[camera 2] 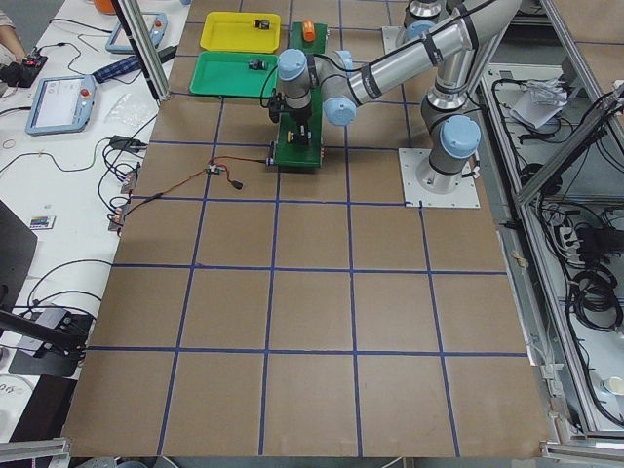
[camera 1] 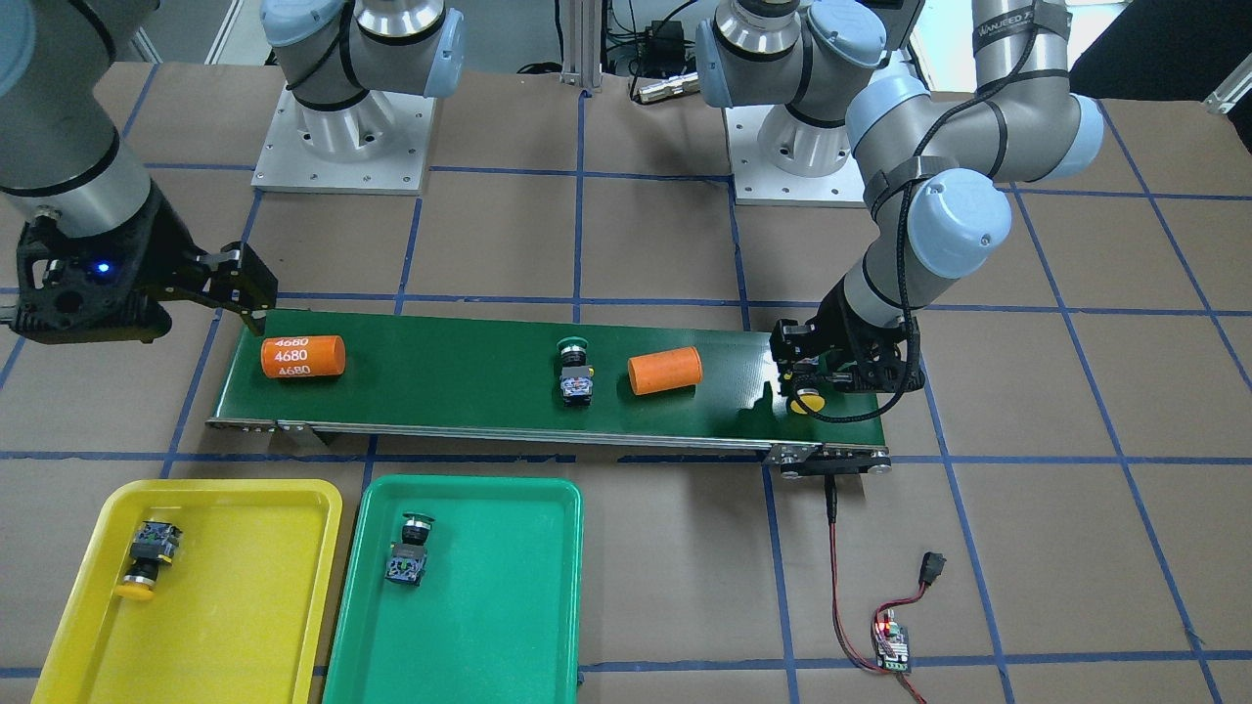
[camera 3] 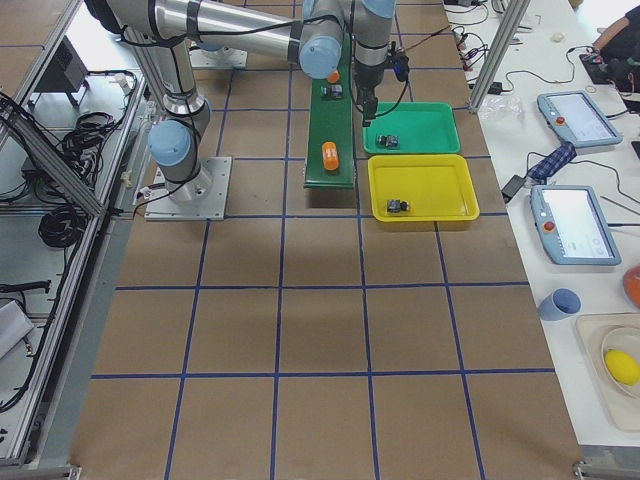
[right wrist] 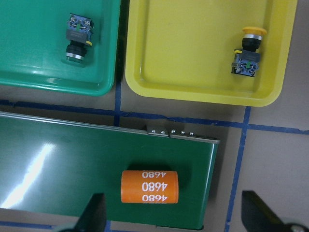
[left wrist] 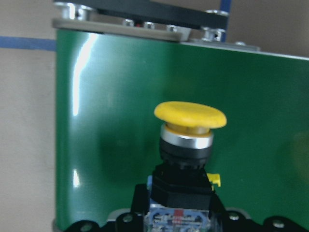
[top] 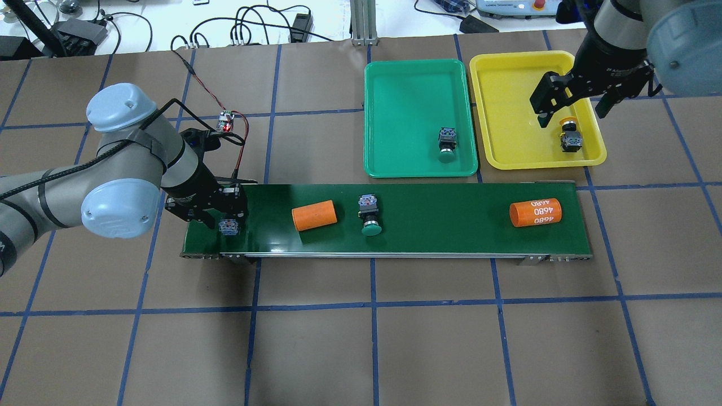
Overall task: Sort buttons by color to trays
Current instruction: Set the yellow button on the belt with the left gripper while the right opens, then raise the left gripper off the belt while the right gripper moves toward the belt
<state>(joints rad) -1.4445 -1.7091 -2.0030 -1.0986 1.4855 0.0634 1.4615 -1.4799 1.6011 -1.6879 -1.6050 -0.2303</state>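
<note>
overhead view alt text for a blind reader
The left gripper is down over a half-hidden button at the left end of a green conveyor belt, which carries two orange cylinders and a green-capped button. Beyond it, a green tray holds a green button, a yellow tray a yellow button; the open right gripper hangs in front of the yellow tray.

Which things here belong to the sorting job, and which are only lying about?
Job: yellow tray with a yellow button; green tray with a green button; second green button on the belt; second yellow button at the belt's end.
Lying about: plain orange cylinder; orange cylinder marked 4680; circuit board.
</note>
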